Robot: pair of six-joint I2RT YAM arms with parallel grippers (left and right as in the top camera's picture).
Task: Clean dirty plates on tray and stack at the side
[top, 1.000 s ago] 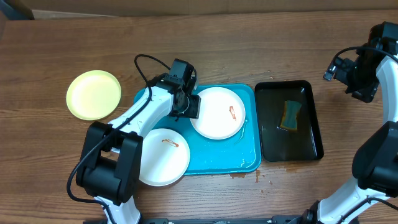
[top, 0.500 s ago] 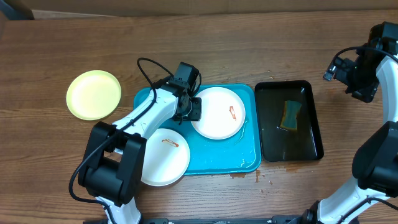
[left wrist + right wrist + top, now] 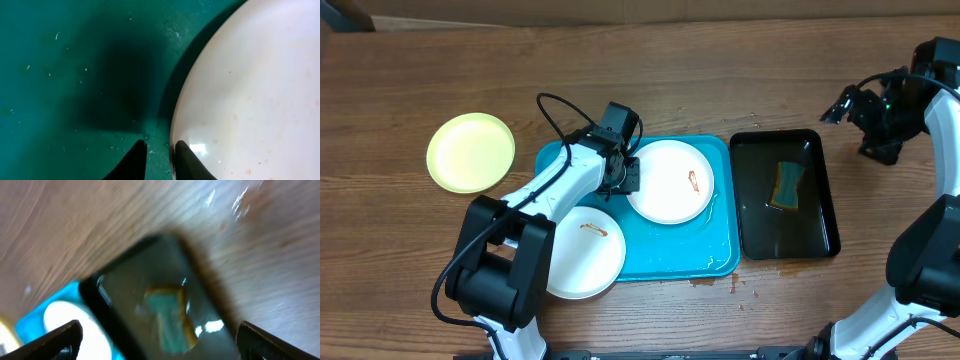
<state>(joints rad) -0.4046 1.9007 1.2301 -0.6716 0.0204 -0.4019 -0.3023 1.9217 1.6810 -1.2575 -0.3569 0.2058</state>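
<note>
On the turquoise tray lies a white plate with a red smear. My left gripper is at that plate's left rim. In the left wrist view the left gripper has narrowed jaws: one finger over the tray, the other at the plate edge, with a sliver of tray showing between. A second smeared white plate overhangs the tray's front left corner. The yellow-green plate sits on the table at left. My right gripper hangs wide open, holding nothing.
A narrow black tray right of the turquoise one holds a green-yellow sponge; the right wrist view shows the black tray and the sponge blurred below. Brown drips mark the table by the tray's front edge.
The left jaws have narrowed around the white plate's left rim, and the left gripper barely moved. The right gripper has turned and swung a little to the left.
</note>
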